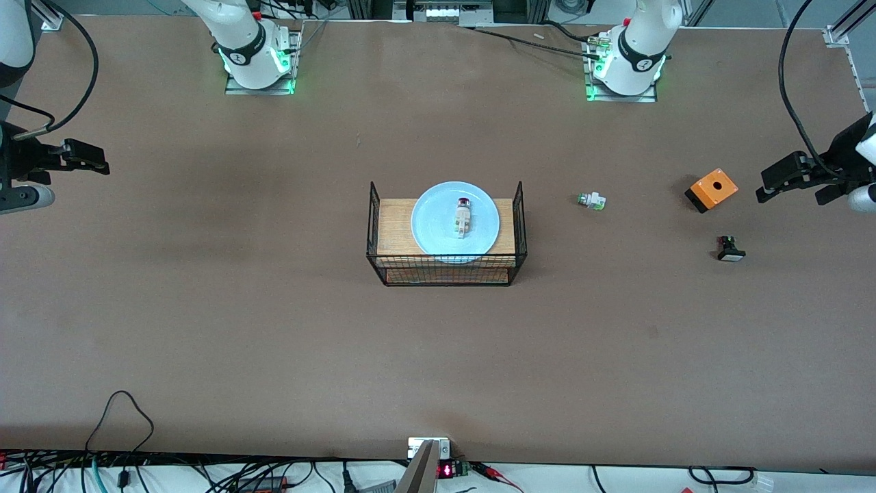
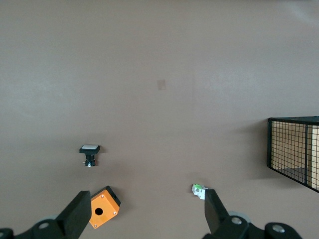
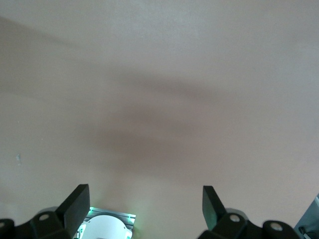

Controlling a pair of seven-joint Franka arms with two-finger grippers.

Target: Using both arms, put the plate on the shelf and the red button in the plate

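The light blue plate (image 1: 432,229) lies on the wooden shelf of a black wire rack (image 1: 445,271) at the middle of the table. On the plate rests the red button (image 1: 463,216), its dark red cap pointing toward the robots' bases. My left gripper (image 1: 765,183) (image 2: 145,199) hangs open and empty above the table at the left arm's end, over an orange box. At the right arm's end my right gripper (image 1: 96,157) (image 3: 144,191) hovers over bare table, also open with nothing between its fingers.
An orange box with a round hole (image 1: 712,189) (image 2: 103,206), a black-and-white button piece (image 1: 730,248) (image 2: 89,152) and a white piece with a green cap (image 1: 591,200) (image 2: 199,190) lie between the rack and the left gripper. The rack's wire end (image 2: 294,149) shows in the left wrist view.
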